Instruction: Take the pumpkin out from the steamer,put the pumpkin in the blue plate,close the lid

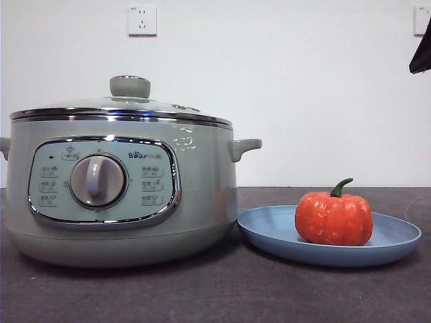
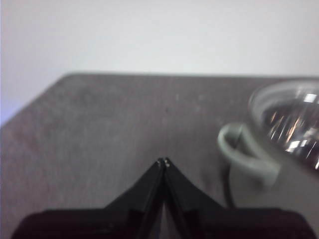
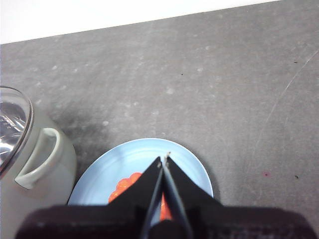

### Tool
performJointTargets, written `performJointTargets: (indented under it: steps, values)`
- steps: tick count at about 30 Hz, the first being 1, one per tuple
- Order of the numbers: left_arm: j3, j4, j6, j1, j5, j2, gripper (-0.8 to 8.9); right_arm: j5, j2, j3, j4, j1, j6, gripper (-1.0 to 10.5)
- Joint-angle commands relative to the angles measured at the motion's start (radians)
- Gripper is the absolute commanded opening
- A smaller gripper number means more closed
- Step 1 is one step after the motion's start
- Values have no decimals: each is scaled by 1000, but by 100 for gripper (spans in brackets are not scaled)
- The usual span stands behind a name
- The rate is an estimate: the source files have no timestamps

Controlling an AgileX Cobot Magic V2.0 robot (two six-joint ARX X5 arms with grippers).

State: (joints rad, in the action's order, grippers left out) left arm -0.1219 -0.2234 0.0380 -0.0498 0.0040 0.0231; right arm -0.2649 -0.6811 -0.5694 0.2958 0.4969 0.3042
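The orange-red pumpkin (image 1: 333, 218) with its green stem sits upright in the blue plate (image 1: 269, 232), to the right of the pale green steamer (image 1: 121, 195). The glass lid (image 1: 121, 111) with its green knob rests on the steamer's top. My right gripper (image 3: 165, 158) is shut and empty, high above the blue plate (image 3: 129, 159), with the pumpkin (image 3: 127, 185) partly hidden behind its jaws. My left gripper (image 2: 163, 162) is shut and empty above the table, beside the steamer's side handle (image 2: 244, 154) and the lid (image 2: 291, 124).
A dark grey table (image 1: 215, 296) carries everything. A white wall with a socket (image 1: 142, 20) stands behind. A black arm tip (image 1: 421, 54) shows at the upper right corner of the front view.
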Motion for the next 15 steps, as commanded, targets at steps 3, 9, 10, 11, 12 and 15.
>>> performJointTargets:
  steps: [3,9,10,11,12,15]
  values:
    - [93,21,43,-19,3,-22,-4,-3,2,3,-5,0,11,1]
    - [112,23,45,-20,1,-22,-3,-3,2,3,0,0,12,1]
    - [112,22,45,-20,1,-22,-3,-3,2,3,1,0,11,1]
    - [112,21,45,-20,1,-22,-3,-3,2,3,0,0,12,1]
    - [112,21,45,-20,1,-22,-4,-3,2,3,1,0,11,1]
    - [112,21,45,-20,1,-22,-4,-3,2,3,1,0,12,1]
